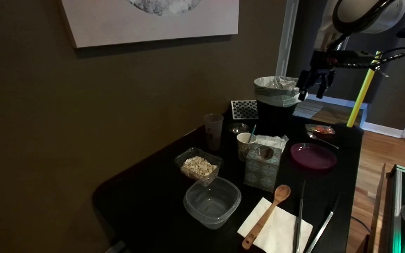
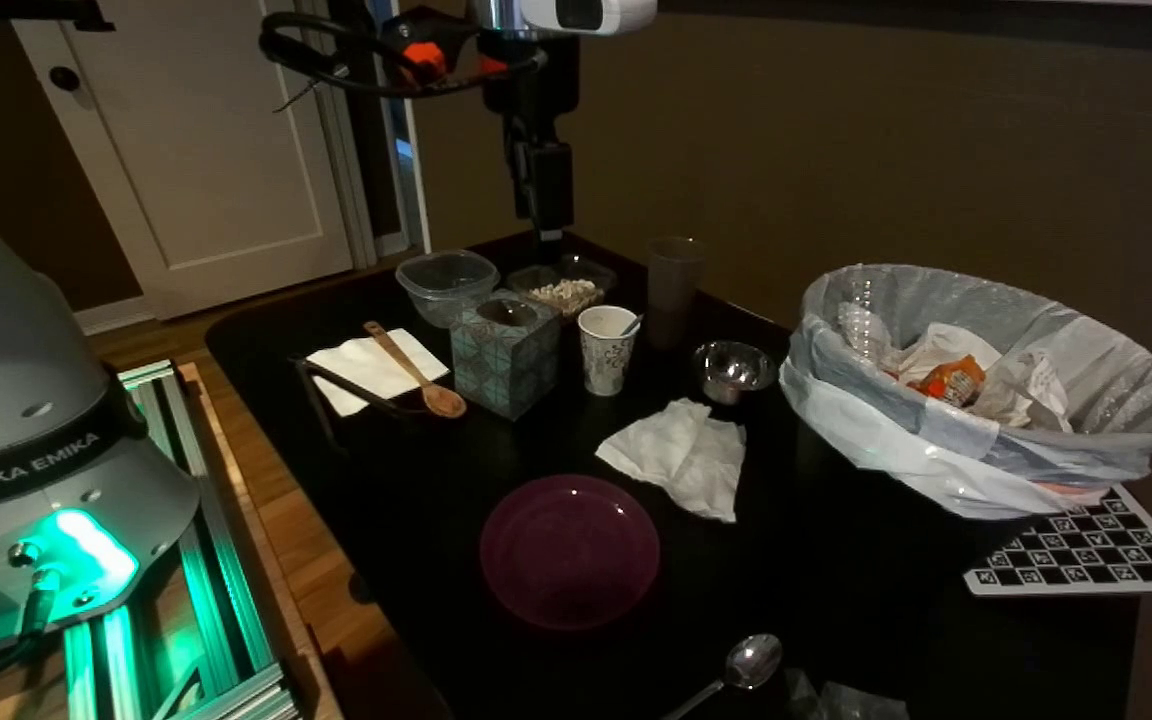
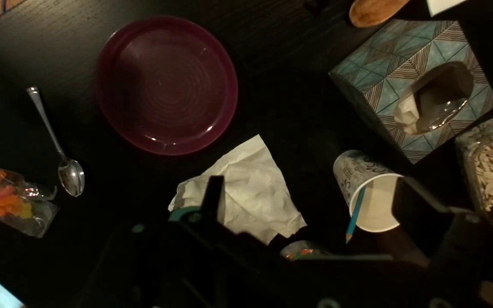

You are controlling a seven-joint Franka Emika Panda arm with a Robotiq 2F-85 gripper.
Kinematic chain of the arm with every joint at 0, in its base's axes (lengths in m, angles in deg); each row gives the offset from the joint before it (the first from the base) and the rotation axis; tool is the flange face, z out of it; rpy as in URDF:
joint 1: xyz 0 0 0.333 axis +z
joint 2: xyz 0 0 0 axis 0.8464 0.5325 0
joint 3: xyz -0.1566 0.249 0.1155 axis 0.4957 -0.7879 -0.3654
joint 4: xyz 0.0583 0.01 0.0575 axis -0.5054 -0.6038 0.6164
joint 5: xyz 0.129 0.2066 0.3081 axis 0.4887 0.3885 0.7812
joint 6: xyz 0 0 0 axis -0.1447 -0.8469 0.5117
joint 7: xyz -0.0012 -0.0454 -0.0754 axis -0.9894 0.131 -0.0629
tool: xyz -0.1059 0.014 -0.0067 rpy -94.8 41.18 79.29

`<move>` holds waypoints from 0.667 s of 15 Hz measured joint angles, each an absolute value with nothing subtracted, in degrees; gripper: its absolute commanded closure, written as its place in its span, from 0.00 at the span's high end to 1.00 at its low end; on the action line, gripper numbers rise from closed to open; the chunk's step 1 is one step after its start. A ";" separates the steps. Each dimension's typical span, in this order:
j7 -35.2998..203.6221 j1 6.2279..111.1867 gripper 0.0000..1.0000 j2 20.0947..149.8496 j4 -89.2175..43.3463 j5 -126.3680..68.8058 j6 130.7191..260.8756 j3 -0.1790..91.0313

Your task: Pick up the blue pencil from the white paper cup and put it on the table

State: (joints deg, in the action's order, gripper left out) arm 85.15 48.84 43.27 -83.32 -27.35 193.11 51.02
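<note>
The blue pencil (image 1: 253,133) leans in the white paper cup (image 1: 243,150), its tip sticking out above the rim. In the wrist view the pencil (image 3: 355,216) lies against the cup's inner edge, and the upright cup (image 3: 353,171) is partly covered by a finger. The pencil (image 2: 632,325) and the printed cup (image 2: 604,362) also show in an exterior view. My gripper (image 1: 311,94) is open and empty, high above the black table (image 1: 146,196). In the wrist view its fingers (image 3: 308,190) are wide apart, with the pencil tip appearing between them, nearer the right finger.
A tissue box (image 2: 504,365) stands beside the cup. Around it are a tall plastic cup (image 2: 674,290), a metal bowl (image 2: 733,372), a crumpled napkin (image 2: 681,455) and a container of pumpkin seeds (image 1: 199,167). A purple plate (image 2: 570,552) and lined trash bin (image 2: 936,460) are also there.
</note>
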 measured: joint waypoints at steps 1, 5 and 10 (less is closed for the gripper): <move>85.16 48.84 1.00 43.25 -83.30 -27.34 193.11 51.02; 85.70 48.46 1.00 43.62 -83.22 -26.75 193.20 51.06; 87.86 47.70 1.00 51.02 -81.38 -17.14 199.92 53.46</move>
